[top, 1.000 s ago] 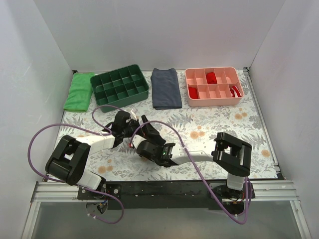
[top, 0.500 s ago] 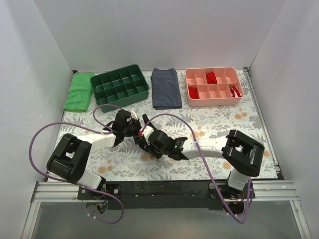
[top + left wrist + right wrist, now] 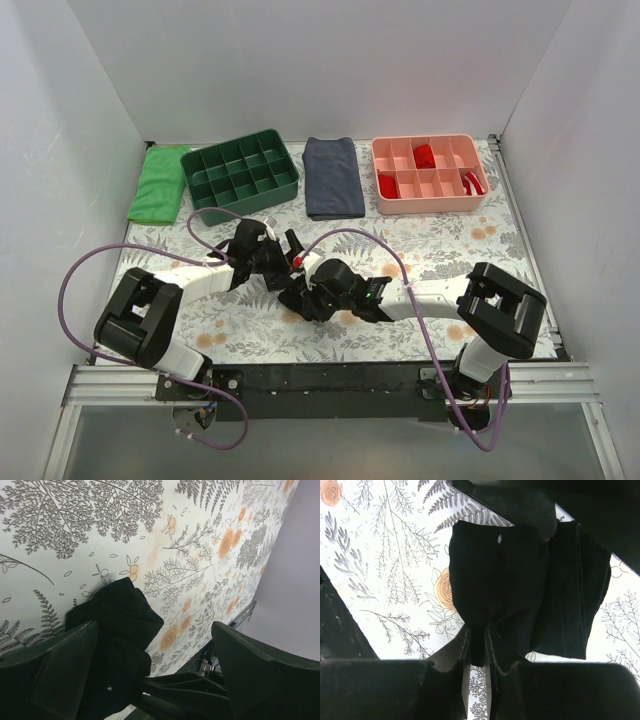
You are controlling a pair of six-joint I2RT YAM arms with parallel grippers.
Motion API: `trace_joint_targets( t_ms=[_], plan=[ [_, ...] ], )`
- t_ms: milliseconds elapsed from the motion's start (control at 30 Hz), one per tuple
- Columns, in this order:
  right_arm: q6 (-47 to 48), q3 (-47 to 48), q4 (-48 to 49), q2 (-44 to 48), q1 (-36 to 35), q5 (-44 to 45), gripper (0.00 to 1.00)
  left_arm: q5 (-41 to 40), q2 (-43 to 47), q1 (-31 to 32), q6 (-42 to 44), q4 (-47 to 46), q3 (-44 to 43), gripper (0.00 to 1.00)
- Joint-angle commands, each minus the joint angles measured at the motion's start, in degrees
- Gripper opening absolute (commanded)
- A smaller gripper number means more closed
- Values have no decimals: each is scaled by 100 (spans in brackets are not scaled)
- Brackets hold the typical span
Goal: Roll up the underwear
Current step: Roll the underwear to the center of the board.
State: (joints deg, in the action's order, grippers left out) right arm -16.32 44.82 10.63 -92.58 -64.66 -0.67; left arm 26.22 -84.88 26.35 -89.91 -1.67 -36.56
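The black soft-fabric underwear [image 3: 495, 575] lies bunched in a crumpled heap on the floral-printed worktop [image 3: 450, 250], around the middle and slightly left, well nearer than the dark green compartmented plastic tray [image 3: 241, 171] at the far edge. The right end effector [image 3: 477, 636] is clenched almost fully together, pinching a gathered fold at the near edge of the bunch. The left end effector [image 3: 155, 647] is released, its fingers spread wide, with the heap lying between them towards its left finger.
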Motion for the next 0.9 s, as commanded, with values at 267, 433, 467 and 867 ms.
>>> trace_joint_targets(
  t_ms=[267, 433, 467, 867],
  plan=[
    [-504, -342, -35, 3, 147, -645, 1, -1233, 814, -130, 8, 958, -423, 98],
    [-583, -412, 140, 3, 296, -987, 1, -1584, 1219, -419, 44, 1379, -317, 98],
    [-609, -465, 254, -6, 331, -1084, 1, -1663, 1298, -464, 44, 1397, -265, 98],
    [-952, -588, 791, -129, 736, -1928, 1, -1699, 2256, -736, 123, 1573, 78, 98]
  ],
)
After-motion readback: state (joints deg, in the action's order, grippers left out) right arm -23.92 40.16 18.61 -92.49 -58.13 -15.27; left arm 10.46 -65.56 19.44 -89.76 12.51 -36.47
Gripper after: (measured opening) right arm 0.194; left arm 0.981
